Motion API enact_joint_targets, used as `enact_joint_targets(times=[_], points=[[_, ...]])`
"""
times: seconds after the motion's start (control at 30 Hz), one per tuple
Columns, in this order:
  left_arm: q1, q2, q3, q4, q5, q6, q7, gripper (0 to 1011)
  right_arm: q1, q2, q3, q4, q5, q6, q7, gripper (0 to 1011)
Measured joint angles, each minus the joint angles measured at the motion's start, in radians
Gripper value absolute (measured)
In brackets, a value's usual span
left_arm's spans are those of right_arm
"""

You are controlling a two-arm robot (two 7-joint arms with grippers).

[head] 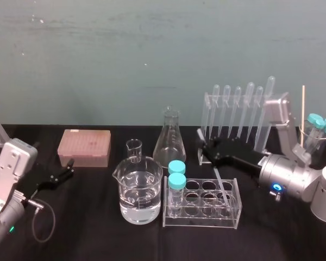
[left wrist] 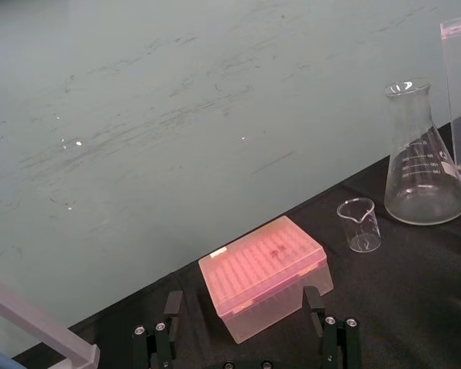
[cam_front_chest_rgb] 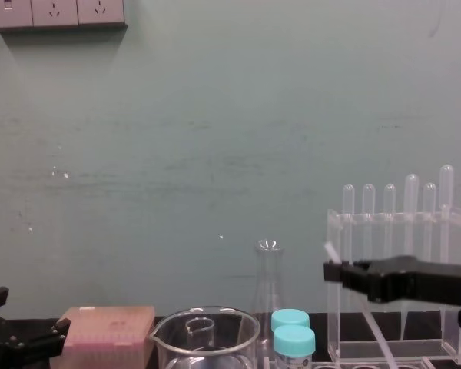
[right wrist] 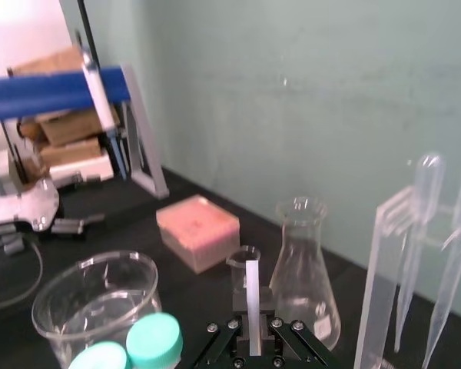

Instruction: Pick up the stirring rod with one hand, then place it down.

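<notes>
Right tool (head: 206,148) pinches the stirring rod (head: 221,185) over the tube rack (head: 201,222), left tool (head: 62,173) idles wide; set-down remains.

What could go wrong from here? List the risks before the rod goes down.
1. The right gripper holds the stirring rod tilted, its lower end over the tube rack; lowering could snag a hole or tip the rack.
2. The flask and pipette stand sit close by; a swing might hit them.
The left gripper is parked by the pink box.
</notes>
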Motion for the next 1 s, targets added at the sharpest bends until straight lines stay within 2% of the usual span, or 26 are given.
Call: enact_joint_targets(times=[0.33, 0.5, 0.53, 0.57, 0.67, 0.73, 0.87, 1.0], points=[[0.000, 0.000, 0.000, 0.000, 0.000, 0.000, 0.000, 1000, 0.003, -0.031, 0.076, -0.007, 0.066, -0.144, 0.041, 70], [0.000, 0.000, 0.000, 0.000, 0.000, 0.000, 0.000, 1000, 0.014, -0.055, 0.118, -0.011, 0.127, -0.230, 0.101, 69], [0.000, 0.000, 0.000, 0.000, 0.000, 0.000, 0.000, 1000, 0.014, -0.060, 0.128, -0.016, 0.137, -0.265, 0.118, 70], [0.000, 0.000, 0.000, 0.000, 0.000, 0.000, 0.000, 1000, 0.014, -0.060, 0.128, -0.016, 0.137, -0.265, 0.118, 70], [0.000, 0.000, 0.000, 0.000, 0.000, 0.000, 0.000, 1000, 0.007, -0.064, 0.147, -0.023, 0.138, -0.366, 0.152, 70], [0.000, 0.000, 0.000, 0.000, 0.000, 0.000, 0.000, 1000, 0.003, -0.064, 0.153, -0.023, 0.136, -0.399, 0.163, 70], [0.000, 0.000, 0.000, 0.000, 0.000, 0.000, 0.000, 1000, -0.019, -0.059, 0.164, -0.017, 0.130, -0.435, 0.177, 70], [0.000, 0.000, 0.000, 0.000, 0.000, 0.000, 0.000, 1000, -0.043, -0.046, 0.166, -0.014, 0.113, -0.424, 0.162, 69]])
